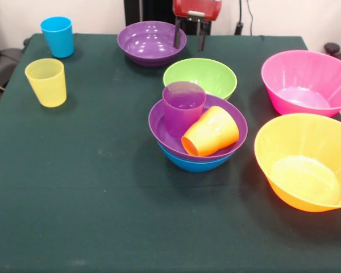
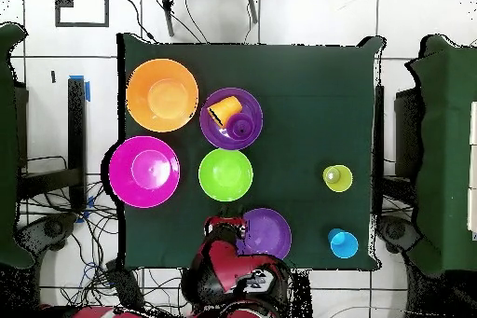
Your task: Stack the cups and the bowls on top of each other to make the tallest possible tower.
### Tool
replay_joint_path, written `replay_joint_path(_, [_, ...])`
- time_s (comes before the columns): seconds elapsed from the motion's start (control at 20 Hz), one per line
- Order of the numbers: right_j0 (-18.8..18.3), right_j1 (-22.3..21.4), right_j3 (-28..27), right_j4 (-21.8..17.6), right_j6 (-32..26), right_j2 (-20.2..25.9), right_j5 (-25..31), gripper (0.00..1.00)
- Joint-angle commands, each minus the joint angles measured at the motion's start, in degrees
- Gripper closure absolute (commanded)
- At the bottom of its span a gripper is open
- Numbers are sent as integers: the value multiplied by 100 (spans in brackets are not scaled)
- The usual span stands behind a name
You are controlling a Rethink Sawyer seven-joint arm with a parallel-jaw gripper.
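Glossy round bowls (image 1: 197, 134), tapered cups (image 1: 183, 107).

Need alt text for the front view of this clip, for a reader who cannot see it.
A purple bowl nests in a blue bowl mid-table, holding an upright purple cup and a tipped orange cup. Green, pink, orange and purple bowls surround it; the open hand hangs at the far edge.

Orange cup (image 1: 211, 132), purple cup (image 1: 183, 106), purple bowl (image 1: 198, 126), apparently blue bowl (image 1: 196, 165) beneath.
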Motion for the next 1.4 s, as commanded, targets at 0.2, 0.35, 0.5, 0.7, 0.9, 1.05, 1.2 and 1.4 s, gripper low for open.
replay_joint_path(0.2, [329,672,-292,547,833,256,-39,0])
replay_joint_path(0.35, [244,640,-296,495,906,383,-36,0])
replay_joint_path(0.5, [199,559,-294,478,940,516,125,0])
replay_joint_path(0.7, [167,442,-319,437,887,575,331,0])
replay_joint_path(0.9, [253,498,-343,498,859,516,294,0])
replay_joint_path(1.05, [481,584,-477,658,712,352,334,0])
replay_joint_path(1.2, [501,541,-478,753,721,335,423,0])
replay_joint_path(1.4, [411,130,-334,610,693,408,721,0])
